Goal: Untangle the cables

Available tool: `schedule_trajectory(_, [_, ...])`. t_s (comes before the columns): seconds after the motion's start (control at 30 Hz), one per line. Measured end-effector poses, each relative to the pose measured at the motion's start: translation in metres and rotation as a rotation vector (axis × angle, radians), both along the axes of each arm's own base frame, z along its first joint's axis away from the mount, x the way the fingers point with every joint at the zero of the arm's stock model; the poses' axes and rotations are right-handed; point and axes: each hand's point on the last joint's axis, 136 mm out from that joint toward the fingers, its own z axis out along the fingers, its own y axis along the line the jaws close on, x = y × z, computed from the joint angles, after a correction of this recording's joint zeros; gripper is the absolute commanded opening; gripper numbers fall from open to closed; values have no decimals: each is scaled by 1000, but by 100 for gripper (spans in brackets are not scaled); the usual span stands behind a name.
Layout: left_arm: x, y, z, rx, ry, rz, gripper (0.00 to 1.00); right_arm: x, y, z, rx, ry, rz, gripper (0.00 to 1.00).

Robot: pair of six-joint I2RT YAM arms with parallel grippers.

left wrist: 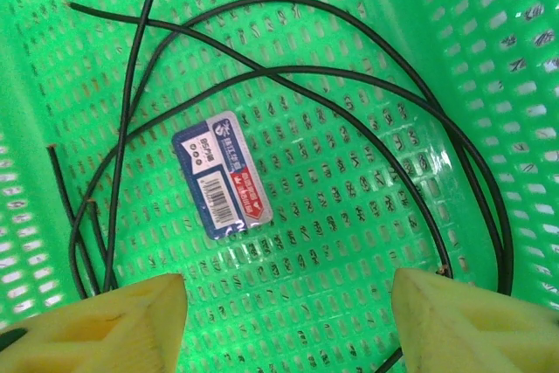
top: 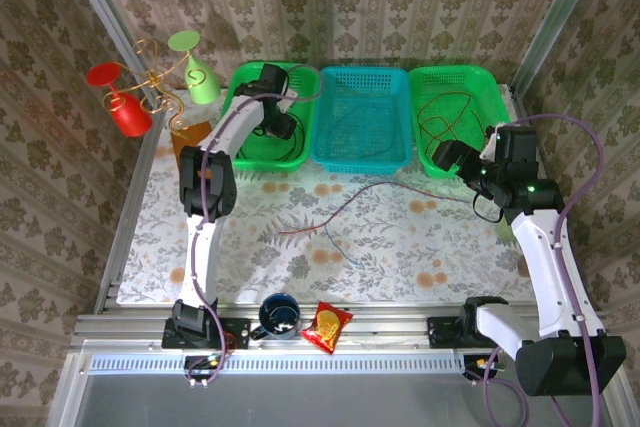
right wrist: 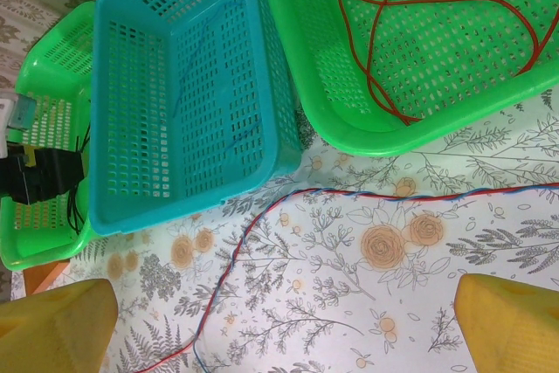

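Black cables (left wrist: pixel 349 76) lie looped on the floor of the left green basket (top: pixel 250 152). My left gripper (left wrist: pixel 286 303) hangs open just above them, nothing between its yellow fingers (left wrist: pixel 113 325); in the top view the left gripper (top: pixel 283 127) is inside that basket. A red and a blue cable twisted together (right wrist: pixel 253 224) run across the flowered table (top: pixel 370 192). More red cable (right wrist: pixel 419 6) is coiled in the right green basket (top: pixel 490 82). A thin blue cable (right wrist: pixel 236 137) lies in the teal basket (top: pixel 362 159). My right gripper (right wrist: pixel 284 329) is open above the table, near the right basket's front (top: pixel 450 159).
A blue and red label (left wrist: pixel 223 176) is stuck on the left basket's floor. A red glass (top: pixel 125 107) and a green glass (top: pixel 198 72) hang on a gold rack at the back left. A blue cup (top: pixel 280 313) and a snack packet (top: pixel 326 326) sit at the near edge.
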Motion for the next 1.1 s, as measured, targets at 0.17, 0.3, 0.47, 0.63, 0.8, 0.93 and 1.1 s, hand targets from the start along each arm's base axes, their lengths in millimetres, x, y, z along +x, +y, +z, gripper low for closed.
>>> schedule_trajectory(0.17, [-1, -2, 41, -3, -85, 6, 71, -1, 3, -1, 1, 7, 11, 100])
schedule_trajectory(0.3, [-19, -16, 94, -28, -184, -26, 72, -4, 12, -5, 0, 16, 39, 100])
schedule_trajectory(0.47, [-78, -52, 148, -95, -279, -138, 72, -15, 39, -31, -21, 77, 126, 100])
schedule_trajectory(0.63, [-138, -59, 166, -194, -297, -200, 72, -31, 62, -58, -68, 138, 204, 98])
schedule_trajectory(0.8, [-176, -38, 156, -256, -269, -144, 73, -46, 76, -78, -128, 174, 265, 92])
schedule_trajectory(0.93, [-213, -33, 128, -273, -217, -126, 74, -60, 91, -95, -166, 202, 325, 87])
schedule_trajectory(1.1, [-259, -31, 88, -288, -140, -114, 73, -75, 119, -109, -231, 227, 434, 82])
